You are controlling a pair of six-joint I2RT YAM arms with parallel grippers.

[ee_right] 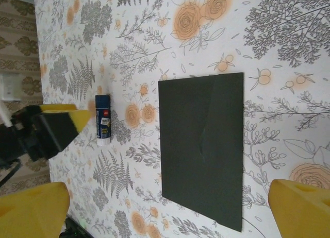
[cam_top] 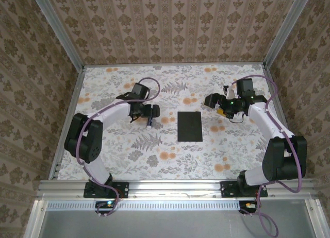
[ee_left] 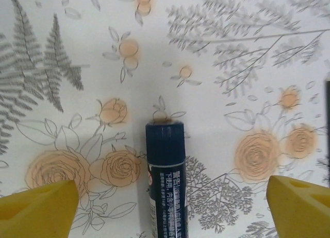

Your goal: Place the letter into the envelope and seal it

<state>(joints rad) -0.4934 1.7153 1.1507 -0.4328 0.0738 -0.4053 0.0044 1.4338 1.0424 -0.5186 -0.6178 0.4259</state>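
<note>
Presently, left gripper [ee_left: 169, 206] spread wide astride untouched glue stick [ee_left: 165, 160]; right gripper [ee_right: 166, 207] likewise spread, empty, near black envelope [ee_right: 201, 145].

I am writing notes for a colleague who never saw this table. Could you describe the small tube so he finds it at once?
On the flowered table, find the black envelope flat at the centre. To its left, apart from it, the tube lies under the left end effector. It alone is small and round, with a dark blue cap.
</note>
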